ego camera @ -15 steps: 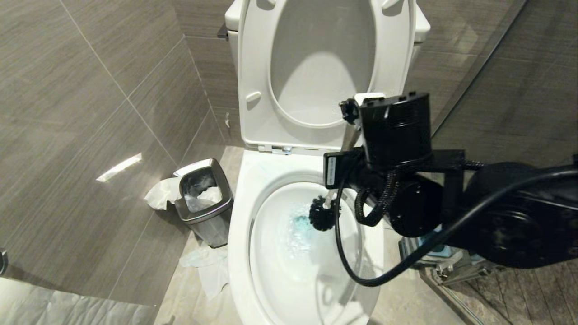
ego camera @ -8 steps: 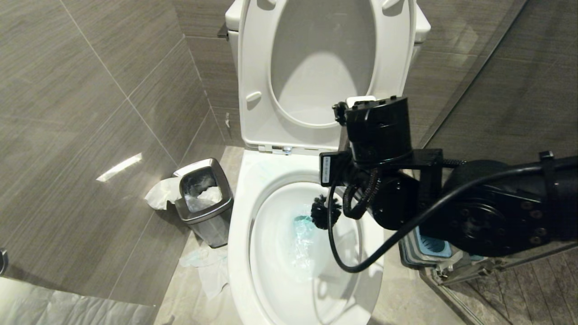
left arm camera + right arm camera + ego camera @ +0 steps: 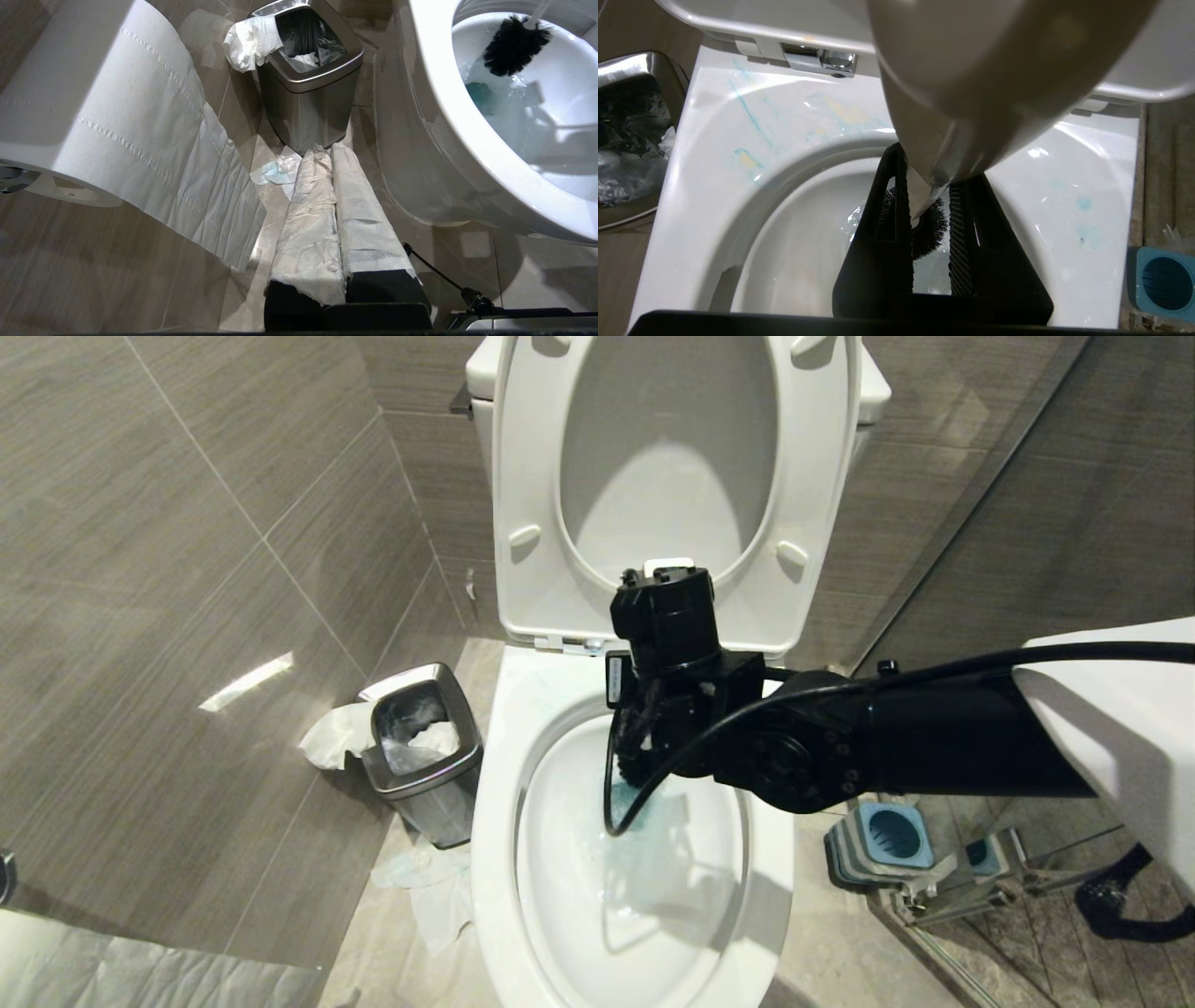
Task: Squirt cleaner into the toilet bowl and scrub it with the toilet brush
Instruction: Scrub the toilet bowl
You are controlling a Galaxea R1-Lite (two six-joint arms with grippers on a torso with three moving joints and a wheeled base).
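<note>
The right tool [image 3: 929, 205] hangs over the back half of the toilet bowl [image 3: 495, 821], its 2 fingers [image 3: 882, 233] pinching the white handle of the toilet brush [image 3: 514, 44], whose dark bristle head sits just below the fingertips, inside the basin above the water. Turquoise cleaner [image 3: 481, 95] tints the water beneath the tool and streaks the rim [image 3: 747, 112] behind it. The left tool [image 3: 341, 219], its paper-wrapped fingers pressed together, points at the floor beside the bowl, with the steel waste bin [image 3: 308, 88] just beyond its tips.
</note>
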